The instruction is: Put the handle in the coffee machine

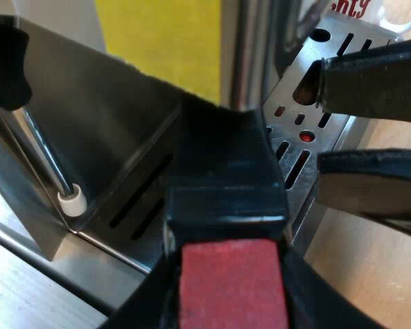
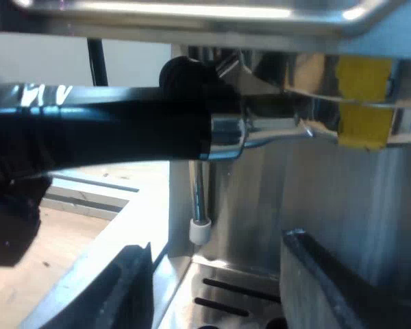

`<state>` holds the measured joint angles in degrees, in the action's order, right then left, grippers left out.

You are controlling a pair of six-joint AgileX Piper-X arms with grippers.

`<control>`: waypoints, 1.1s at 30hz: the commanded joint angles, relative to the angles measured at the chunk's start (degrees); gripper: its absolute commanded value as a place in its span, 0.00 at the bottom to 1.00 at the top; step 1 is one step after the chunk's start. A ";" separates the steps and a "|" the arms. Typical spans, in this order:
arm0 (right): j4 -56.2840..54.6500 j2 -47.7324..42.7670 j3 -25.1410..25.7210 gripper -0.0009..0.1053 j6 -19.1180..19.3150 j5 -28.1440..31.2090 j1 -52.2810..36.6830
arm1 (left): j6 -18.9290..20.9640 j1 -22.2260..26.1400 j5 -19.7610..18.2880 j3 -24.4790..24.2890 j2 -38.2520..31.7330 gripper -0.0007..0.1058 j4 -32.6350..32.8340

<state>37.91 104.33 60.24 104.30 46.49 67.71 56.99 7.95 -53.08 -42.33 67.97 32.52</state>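
Left gripper - fingers are clamping both sides of the handle at its red end. Right gripper - fingers are standing wide apart, gripping nothing, hanging over the slotted drip tray. The handle is running level toward the espresso machine. Its metal holder is sitting up under the machine's front overhang, near the yellow tape. Cannot tell whether it is locked in. The white-tipped steam wand is hanging just behind the holder.
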 commanded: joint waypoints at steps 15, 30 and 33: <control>10.27 -2.53 -10.09 0.43 1.37 -2.38 -4.29 | 0.93 1.39 -5.90 -1.68 -1.29 0.01 -3.22; 15.89 1.47 -8.28 0.43 2.40 -13.86 -9.90 | 0.93 1.39 -5.98 -1.68 -1.29 0.01 -3.22; 16.85 3.15 -5.46 0.43 3.51 -12.82 -9.90 | 0.93 1.39 -5.98 -1.68 -1.29 0.01 -3.22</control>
<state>53.25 107.09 53.16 106.17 32.83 57.85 56.99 8.09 -53.46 -42.33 67.97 32.52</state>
